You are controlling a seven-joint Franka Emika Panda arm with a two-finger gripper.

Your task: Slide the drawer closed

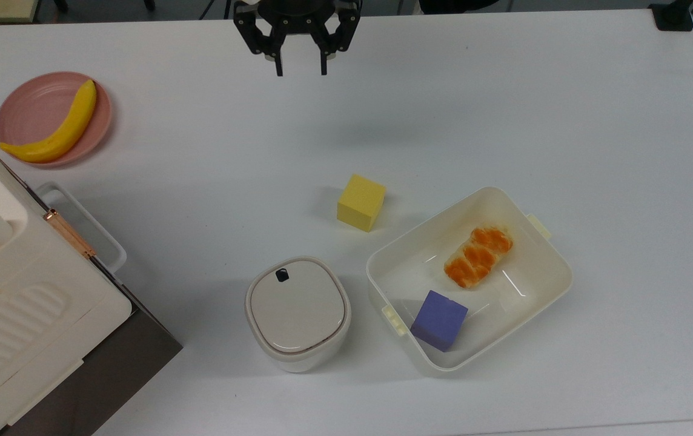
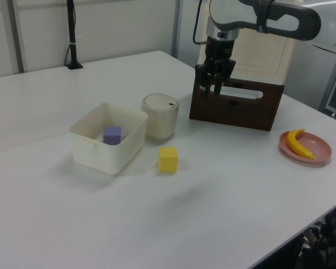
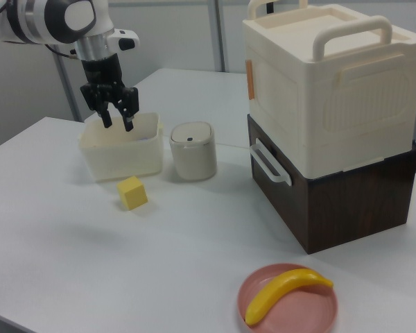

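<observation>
Top view: the black two-finger gripper hangs over the white tabletop with its jaws apart and nothing between them, well apart from the dark brown cabinet at the top view's lower left. The drawer's white loop handle juts from the cabinet's front, under the cream plastic box stacked on top. A yellow foam cube sits between the gripper and a cream plastic tub with rounded corners holding a purple cube and an orange-glazed bread piece. A round-cornered cream lidded canister stands just beside the tub. A yellow banana lies on a pink round plate near the cabinet.

Left view: the gripper hovers in front of the cabinet, jaws open; the dark brown drawer front sits flush with the cabinet face.

Right view: the gripper hangs above the tub, well apart from the cabinet; the drawer looks pushed in, its handle protruding.
</observation>
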